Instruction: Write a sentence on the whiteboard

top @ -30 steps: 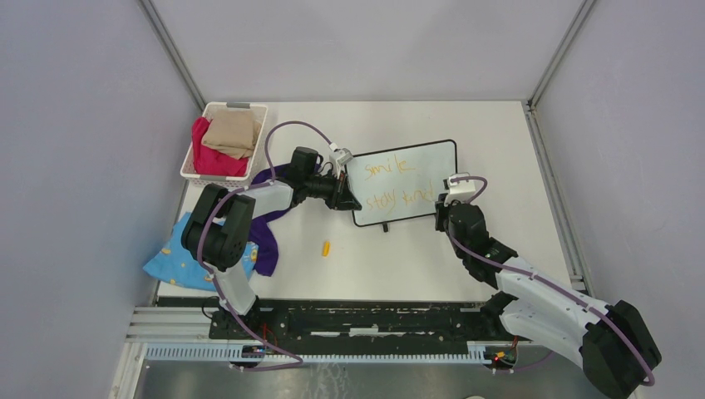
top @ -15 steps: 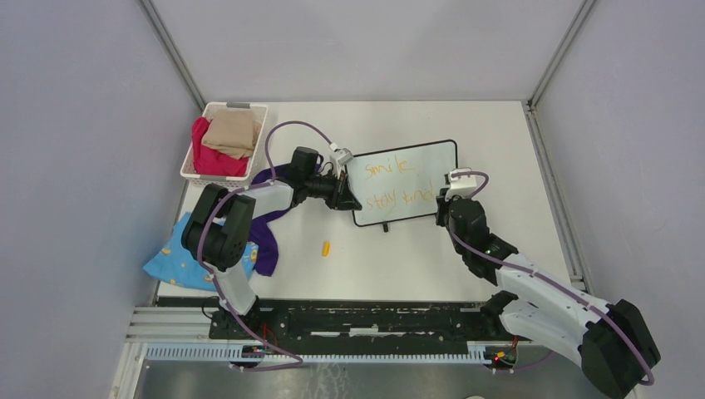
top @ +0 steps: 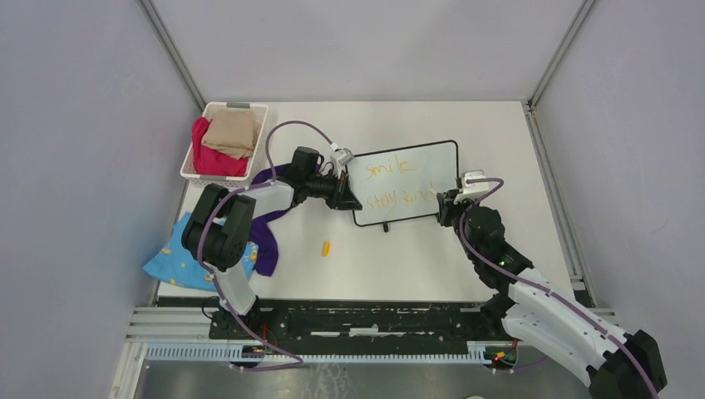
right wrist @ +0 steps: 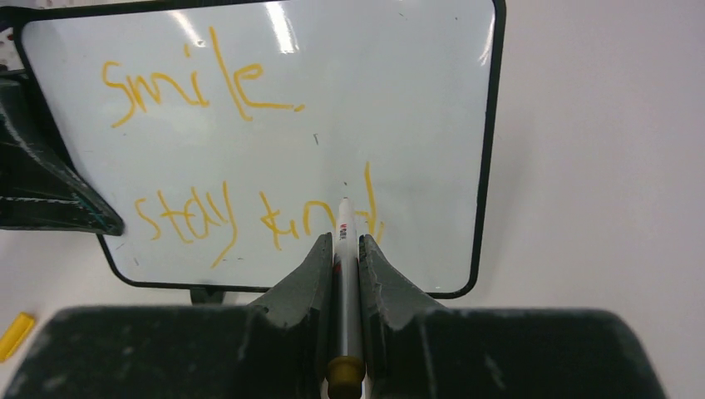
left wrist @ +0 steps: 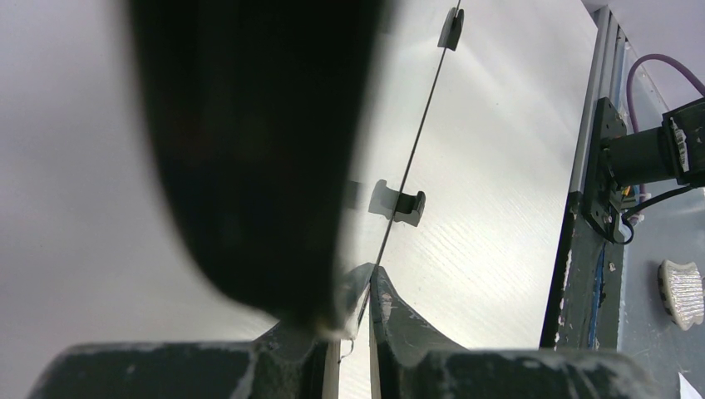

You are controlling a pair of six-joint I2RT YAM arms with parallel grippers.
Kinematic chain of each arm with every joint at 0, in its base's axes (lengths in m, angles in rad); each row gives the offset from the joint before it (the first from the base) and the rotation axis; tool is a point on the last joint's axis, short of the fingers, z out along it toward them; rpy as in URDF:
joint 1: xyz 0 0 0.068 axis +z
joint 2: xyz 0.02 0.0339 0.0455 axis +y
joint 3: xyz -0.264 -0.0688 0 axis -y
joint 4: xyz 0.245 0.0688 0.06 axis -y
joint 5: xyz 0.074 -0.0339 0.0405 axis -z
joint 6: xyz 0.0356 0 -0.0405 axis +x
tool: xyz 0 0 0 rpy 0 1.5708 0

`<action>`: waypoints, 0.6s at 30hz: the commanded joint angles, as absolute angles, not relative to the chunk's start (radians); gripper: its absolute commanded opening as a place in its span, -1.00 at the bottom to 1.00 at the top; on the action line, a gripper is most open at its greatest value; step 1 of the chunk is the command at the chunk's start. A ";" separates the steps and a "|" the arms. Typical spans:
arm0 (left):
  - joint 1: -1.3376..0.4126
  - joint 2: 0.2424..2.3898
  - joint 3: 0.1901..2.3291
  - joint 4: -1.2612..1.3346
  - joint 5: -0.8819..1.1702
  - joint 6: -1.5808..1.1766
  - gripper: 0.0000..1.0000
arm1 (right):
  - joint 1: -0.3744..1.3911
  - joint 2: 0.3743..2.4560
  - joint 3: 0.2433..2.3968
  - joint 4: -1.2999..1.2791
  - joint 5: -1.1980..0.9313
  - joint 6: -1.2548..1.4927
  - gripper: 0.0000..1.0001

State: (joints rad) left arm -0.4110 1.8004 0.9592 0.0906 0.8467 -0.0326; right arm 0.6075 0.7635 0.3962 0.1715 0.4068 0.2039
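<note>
The right gripper (right wrist: 345, 243) has its jaws clamped on the barrel of a marker (right wrist: 343, 220), whose tip points at the end of "kind". The left gripper (left wrist: 367, 281) pinches the left edge of the whiteboard (right wrist: 399, 125). The whiteboard lies mid-way across the table (top: 499, 133) and carries the sentence (right wrist: 246, 91) "smile" over "stay kind". A yellow cap (top: 326, 247) lies near its front edge.

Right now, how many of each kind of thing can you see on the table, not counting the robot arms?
Whiteboard: 1
Marker: 1
Basket: 1
Yellow cap: 1
Cloths: 4 (red, tan, purple, blue)
Total: 8
</note>
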 commanded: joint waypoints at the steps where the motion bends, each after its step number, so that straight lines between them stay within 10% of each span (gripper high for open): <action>1: -0.461 1.873 0.925 -0.073 0.685 0.055 -0.96 | 0.607 0.723 0.387 0.221 0.293 0.174 -1.00; 18: -0.461 1.874 0.927 -0.075 0.681 0.052 -0.96 | 0.699 0.859 0.432 0.322 0.301 0.144 -1.00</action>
State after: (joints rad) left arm -0.4129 1.8008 0.9623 0.0849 0.8429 -0.0326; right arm 0.6952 0.8463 0.3927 0.2462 0.2634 0.1539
